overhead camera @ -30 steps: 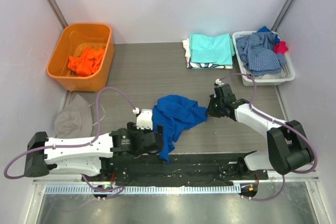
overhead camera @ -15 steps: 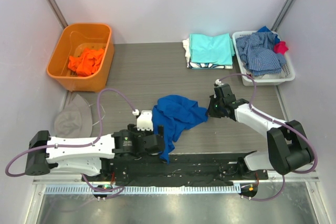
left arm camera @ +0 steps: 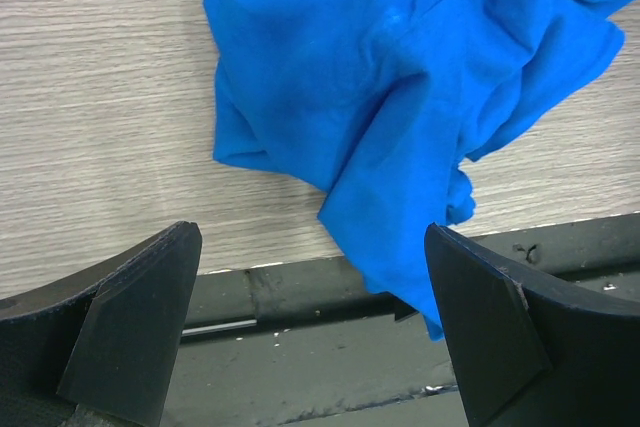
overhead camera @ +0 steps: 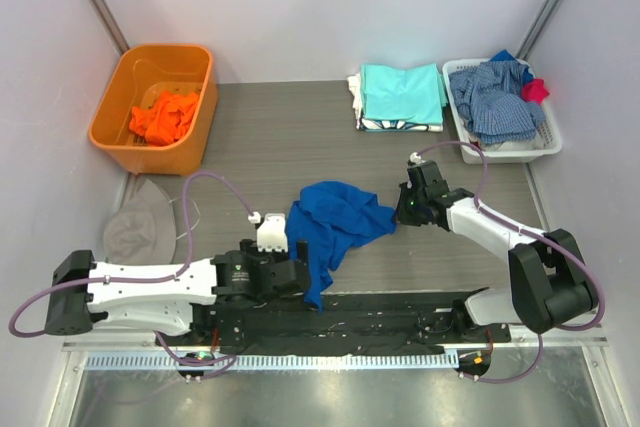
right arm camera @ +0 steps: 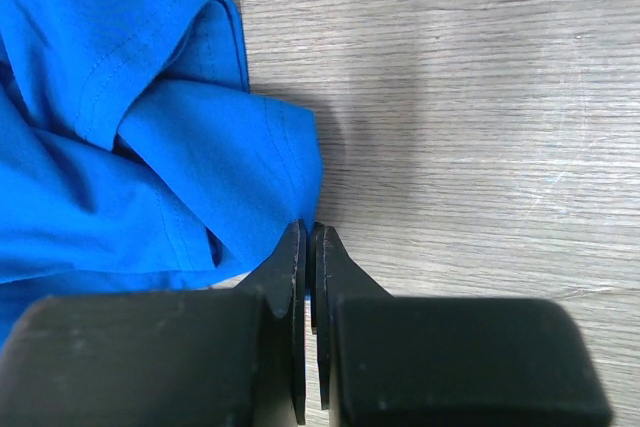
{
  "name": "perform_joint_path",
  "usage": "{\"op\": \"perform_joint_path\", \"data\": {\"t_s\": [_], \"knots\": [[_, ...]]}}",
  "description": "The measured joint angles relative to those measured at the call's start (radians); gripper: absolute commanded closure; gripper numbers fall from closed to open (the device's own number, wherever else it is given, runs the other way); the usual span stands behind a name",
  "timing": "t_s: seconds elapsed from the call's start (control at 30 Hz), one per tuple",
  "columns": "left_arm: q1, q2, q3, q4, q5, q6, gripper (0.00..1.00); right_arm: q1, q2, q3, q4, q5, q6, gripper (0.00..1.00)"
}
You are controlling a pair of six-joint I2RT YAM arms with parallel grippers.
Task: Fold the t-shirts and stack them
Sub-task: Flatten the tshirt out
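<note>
A royal blue t-shirt lies crumpled at the table's middle, one tail hanging over the black front strip. My right gripper is shut on the shirt's right edge, low on the table. My left gripper stands wide open just left of the hanging tail, nothing between its fingers. A folded aqua t-shirt tops a stack at the back, with a white one under it. An orange t-shirt lies bunched in the orange bin.
A white basket at the back right holds a blue-and-white checked garment and a small red cloth. A grey cloth lies at the left wall. The black strip runs along the near edge.
My left gripper has stayed close beside the blue shirt's tail. The right arm and the shirt have stayed put.
</note>
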Motion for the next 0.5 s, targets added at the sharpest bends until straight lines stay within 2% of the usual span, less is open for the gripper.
{"op": "perform_joint_path", "data": {"t_s": [0.17, 0.5], "knots": [[-0.015, 0.029, 0.0, 0.029, 0.009, -0.007, 0.0, 0.001, 0.0, 0.0, -0.002, 0.0, 0.003, 0.99], [-0.161, 0.238, 0.045, 0.068, 0.02, -0.068, 0.0, 0.002, 0.0, 0.0, -0.002, 0.0, 0.007, 0.99]]}}
